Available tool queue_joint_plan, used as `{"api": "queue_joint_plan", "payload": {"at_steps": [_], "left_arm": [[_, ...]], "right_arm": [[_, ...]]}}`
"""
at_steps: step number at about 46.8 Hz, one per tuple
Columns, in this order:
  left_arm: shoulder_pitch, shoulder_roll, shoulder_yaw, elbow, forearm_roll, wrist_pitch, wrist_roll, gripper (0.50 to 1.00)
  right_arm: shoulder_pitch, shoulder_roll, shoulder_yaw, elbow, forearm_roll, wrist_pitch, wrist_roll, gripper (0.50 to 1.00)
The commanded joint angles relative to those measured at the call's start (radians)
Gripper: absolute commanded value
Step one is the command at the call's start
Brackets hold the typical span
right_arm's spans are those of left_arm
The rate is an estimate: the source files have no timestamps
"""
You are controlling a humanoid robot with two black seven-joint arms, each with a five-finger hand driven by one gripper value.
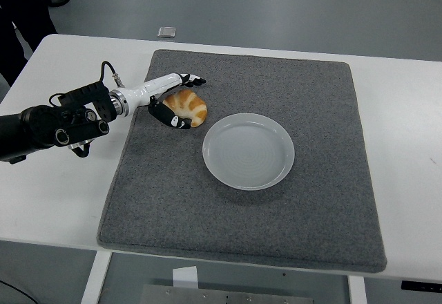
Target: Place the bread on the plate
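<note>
The bread [186, 106] lies near the mat's [311, 200] far-left corner, left of the plate [248, 150]. The left hand [173, 100] cups it, fingers not fully closed; a loose grip could drop it.

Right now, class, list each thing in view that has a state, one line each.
Golden croissant-shaped bread: on the grey mat, off the plate.
Round white plate: upright, holding nothing.
Left robot hand: fingers around the bread, grip not clearly closed.
Grey felt mat: flat on the white table.

bread [186, 105]: 1 | plate [248, 151]: 1 | mat [318, 207]: 1 | robot hand [173, 100]: 1
</note>
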Motion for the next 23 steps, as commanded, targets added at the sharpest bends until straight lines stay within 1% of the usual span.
{"api": "queue_joint_plan", "payload": {"at_steps": [1, 6, 9, 12, 16, 18, 21, 23], "left_arm": [[0.003, -0.005, 0.0, 0.001, 0.0, 0.001, -0.003, 0.986], [0.003, -0.005, 0.0, 0.001, -0.004, 0.001, -0.001, 0.96], [0.003, -0.005, 0.0, 0.001, -0.011, 0.001, -0.001, 0.956], [0.007, -0.005, 0.0, 0.001, -0.011, 0.001, -0.001, 0.924], [0.01, -0.005, 0.001, 0.002, -0.008, 0.0, -0.001, 0.821], [0.01, -0.004, 0.001, 0.002, 0.0, 0.0, -0.003, 0.735], [0.012, -0.002, 0.003, 0.002, 0.003, -0.002, -0.003, 0.585], [0.01, 0.0, 0.006, 0.002, 0.005, -0.006, -0.003, 0.506]], "right_arm": [[0.0, 0.0, 0.0, 0.0, 0.0, 0.0, 0.0, 0.952], [0.0, 0.0, 0.0, 0.0, 0.0, -0.002, 0.0, 0.952], [0.0, 0.0, 0.0, 0.0, 0.0, 0.0, 0.0, 0.952], [0.0, 0.0, 0.0, 0.0, 0.0, 0.0, 0.0, 0.952], [0.0, 0.0, 0.0, 0.0, 0.0, 0.0, 0.0, 0.952], [0.0, 0.0, 0.0, 0.0, 0.0, 0.0, 0.0, 0.952], [0.0, 0.0, 0.0, 0.0, 0.0, 0.0, 0.0, 0.952], [0.0, 0.0, 0.0, 0.0, 0.0, 0.0, 0.0, 0.952]]}}
